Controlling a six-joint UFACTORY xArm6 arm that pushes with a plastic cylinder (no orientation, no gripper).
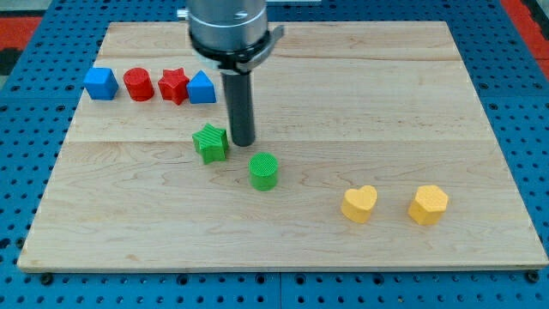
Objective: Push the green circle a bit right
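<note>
Upright ribbed green circle (264, 170)

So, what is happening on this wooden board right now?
A robot arm is pushing small plastic blocks with a dark rod. My tip rests just right of the green star block and above-left of the green circle block, touching neither clearly. The circle is to go a bit right. A blue cube, red cylinder, red star and blue block line the top left; a yellow heart and yellow hexagon sit bottom right.
</note>
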